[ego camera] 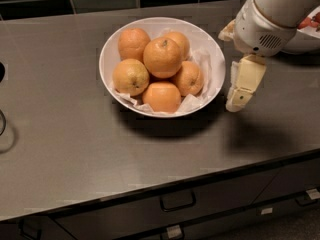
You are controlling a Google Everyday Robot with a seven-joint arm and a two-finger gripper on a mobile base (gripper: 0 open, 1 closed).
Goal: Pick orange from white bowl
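Note:
The orange is the largest fruit and sits on top of the pile in the middle of the white bowl, its stem dimple facing up. Several other oranges lie around it on crumpled white paper, among them a paler yellowish one at the left. My gripper is at the bowl's right rim, above the counter. It is open and empty, with one cream finger pointing down beside the bowl and the other fingertip near the bowl's far right edge.
A second white bowl with strawberries stands at the far right, partly behind my arm. The grey counter ends at a front edge with drawers below. A dark tiled wall runs along the back.

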